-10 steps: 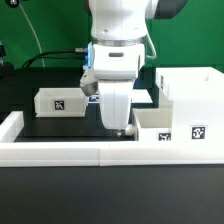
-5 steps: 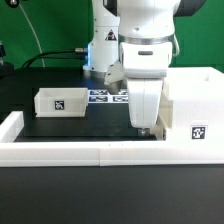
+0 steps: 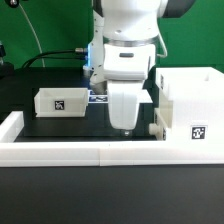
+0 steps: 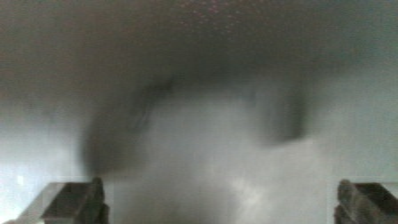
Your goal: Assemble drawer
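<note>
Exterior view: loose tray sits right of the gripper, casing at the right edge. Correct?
Not quite. The loose tray sits on the exterior view's left of the gripper, not its right. The casing is at the right edge, as you said. The exterior view shows both.

White tray, black-and-white square marker

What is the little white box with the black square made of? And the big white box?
The small tray looks like smooth matte white plastic: thin, even walls. Its marker looks like a flat printed label. The large casing seems the same dull white plastic, though painted board cannot be ruled out.
</note>
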Controlling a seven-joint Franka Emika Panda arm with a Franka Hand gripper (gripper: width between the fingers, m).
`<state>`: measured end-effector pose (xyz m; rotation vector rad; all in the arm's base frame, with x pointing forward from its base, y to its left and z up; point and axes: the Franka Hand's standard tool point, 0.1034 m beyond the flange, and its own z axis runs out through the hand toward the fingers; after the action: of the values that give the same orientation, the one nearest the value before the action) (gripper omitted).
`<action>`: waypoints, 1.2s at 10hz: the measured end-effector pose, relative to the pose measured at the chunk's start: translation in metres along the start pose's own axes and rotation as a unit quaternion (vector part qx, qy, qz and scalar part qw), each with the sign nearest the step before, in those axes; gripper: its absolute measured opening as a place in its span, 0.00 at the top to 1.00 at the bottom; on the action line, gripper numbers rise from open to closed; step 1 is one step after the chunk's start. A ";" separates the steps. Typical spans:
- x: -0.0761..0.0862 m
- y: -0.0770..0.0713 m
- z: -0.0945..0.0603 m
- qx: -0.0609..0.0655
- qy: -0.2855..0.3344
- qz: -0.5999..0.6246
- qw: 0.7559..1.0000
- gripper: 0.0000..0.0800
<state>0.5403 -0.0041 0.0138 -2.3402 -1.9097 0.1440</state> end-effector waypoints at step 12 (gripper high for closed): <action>-0.052 -0.040 -0.011 -0.043 0.012 0.135 0.990 0.19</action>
<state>0.4923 -0.0475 0.0305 -2.6360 -1.6102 0.0585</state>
